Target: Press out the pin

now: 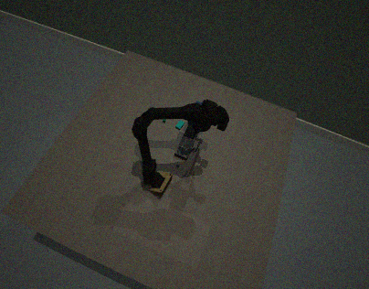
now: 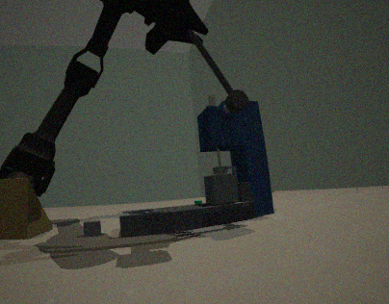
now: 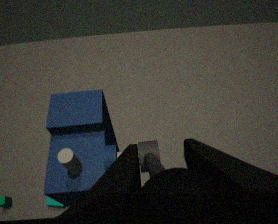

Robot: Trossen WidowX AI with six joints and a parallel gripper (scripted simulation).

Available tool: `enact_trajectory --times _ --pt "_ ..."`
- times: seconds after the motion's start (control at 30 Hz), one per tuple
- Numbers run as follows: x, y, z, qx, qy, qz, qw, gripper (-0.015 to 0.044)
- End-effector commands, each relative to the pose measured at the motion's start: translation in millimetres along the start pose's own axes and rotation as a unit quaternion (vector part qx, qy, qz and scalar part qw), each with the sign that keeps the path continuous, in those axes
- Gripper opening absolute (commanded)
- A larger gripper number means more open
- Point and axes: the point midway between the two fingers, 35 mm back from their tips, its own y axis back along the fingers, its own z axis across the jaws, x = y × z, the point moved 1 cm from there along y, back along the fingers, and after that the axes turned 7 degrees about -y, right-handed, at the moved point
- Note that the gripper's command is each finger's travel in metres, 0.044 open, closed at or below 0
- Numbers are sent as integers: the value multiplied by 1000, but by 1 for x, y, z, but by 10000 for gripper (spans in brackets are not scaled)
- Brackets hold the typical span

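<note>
Writing: we find no brand, label or lettering we can read on any surface; the light is dim and the views are grainy.
Tabletop (image 1: 243, 163) (image 2: 290, 263) (image 3: 200, 90): we see its far edge beyond the press in the top and wrist views, with bare surface between the press and that edge.
Gripper (image 2: 180, 41) (image 3: 160, 149): we have its fingers clamped on the lever, high above the bed; from the top we cannot pick out the fingertips.
Lever (image 2: 215, 65) (image 3: 153, 161): we see it slope upward from its round hub to the gripper, so it is raised.
Press (image 2: 253, 147) (image 3: 75, 145): we see a blue upright frame whose head overhangs the bed.
Block (image 2: 220, 189): we find it grey and upright on the bed, beneath the head and outside the gripper.
Punch (image 2: 220, 157): we see a thin rod above the block; exact alignment and contact with the pin we cannot tell.
Bed (image 2: 184, 220): we see a long dark slab, its near end reaching well out from the upright.
Small grey cube (image 2: 92, 228): we have it on the tabletop, just beside the bed's near end, with a gap between.
Teal piece (image 1: 180, 124) (image 3: 54, 201): we see it near the press, away from the fingers.
Yellow base (image 1: 167, 181) (image 2: 11, 210): we see it under the arm's foot, apart from the bed.
</note>
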Motion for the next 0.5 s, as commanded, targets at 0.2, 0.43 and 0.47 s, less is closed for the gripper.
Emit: enact_trajectory --times 0.2,0.43,0.47 --pt "-17 -10 2 0 2 -1 1000 0" --pt "-29 -18 4 -1 2 -1 1000 0" --pt "-30 -19 4 -1 2 -1 1000 0"
